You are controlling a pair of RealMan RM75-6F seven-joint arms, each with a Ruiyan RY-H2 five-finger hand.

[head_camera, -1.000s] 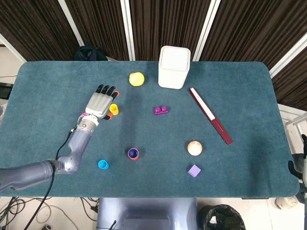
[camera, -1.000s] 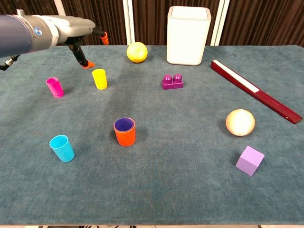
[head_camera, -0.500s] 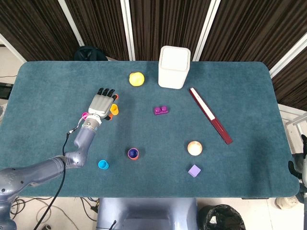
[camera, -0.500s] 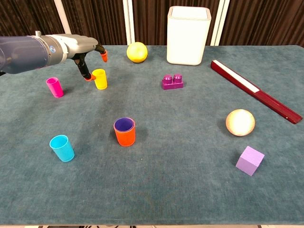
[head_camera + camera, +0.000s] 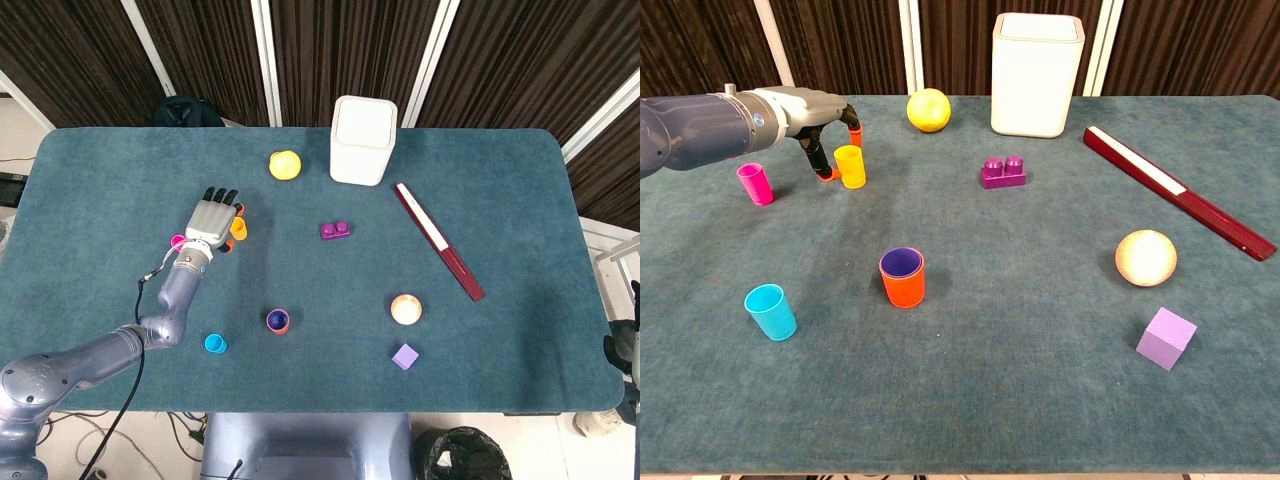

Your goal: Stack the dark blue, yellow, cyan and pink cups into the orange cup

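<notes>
While the left hand point(image 5: 823, 124) sits at upper left, its spread fingers point(image 5: 824, 172) bracket the yellow cup point(image 5: 850, 166); a closed grip is not evident. Cup stands upright, mouth up, long axis vertical.

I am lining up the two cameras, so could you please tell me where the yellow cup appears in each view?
Head view: the yellow cup is left of centre, at the left hand fingertips.
Chest view: the yellow cup is upper left, between the left hand's fingers.
Shared landmark: the yellow ball, further back and to its right.
</notes>
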